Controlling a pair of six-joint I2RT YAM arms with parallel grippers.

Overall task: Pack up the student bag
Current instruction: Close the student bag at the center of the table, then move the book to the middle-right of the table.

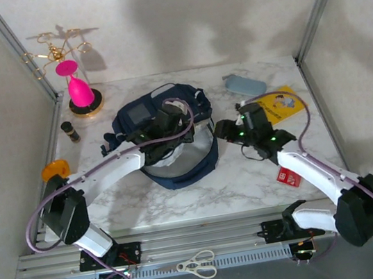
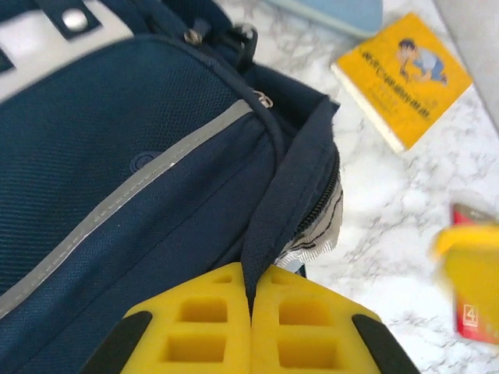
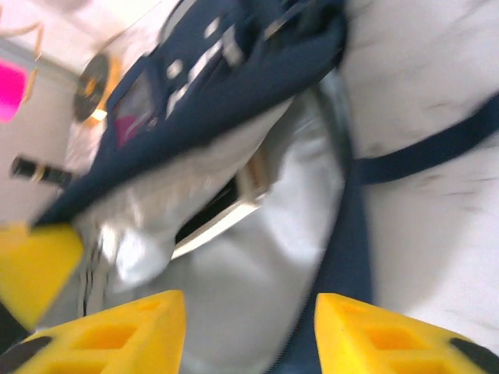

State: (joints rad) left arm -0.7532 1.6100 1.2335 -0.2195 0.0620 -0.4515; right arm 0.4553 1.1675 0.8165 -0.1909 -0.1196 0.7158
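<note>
**First speaker:** What was found at the left of the marble table [image 1: 236, 188]?

**Second speaker:** A pink ornament [image 1: 80, 92] on a gold base was set at the far left corner. A small dark bottle [image 1: 70, 131] was placed just in front of it. Both were well apart from the work.

**First speaker:** And where was the student bag placed?

**Second speaker:** The student bag [image 1: 124, 121] was laid in the middle of the table, between the two arms, with its mouth turned toward the near right. The left claw [image 2: 251, 312] was closed tight on the navy flap beside the zip, at the bag's open edge. The flap was judged to be pinched and lifted so that the mouth would be held open for packing.

**First speaker:** What was shown of the right claw?

**Second speaker:** The right claw [image 3: 249, 335] was held at the bag's mouth, its yellow fingers [image 3: 117, 331] set apart and nothing between them. Pale silver lining [image 3: 257, 288] was seen beyond them. Something flat was made out inside the bag, but the picture was blurred and it could not be named.

**First speaker:** What was noted at the right?

**Second speaker:** A light blue case [image 1: 244, 84] and a yellow book [image 1: 281, 106] were lying beyond the right arm, and a red packet [image 1: 290, 176] nearer. These were taken to be waiting to be packed.
</note>
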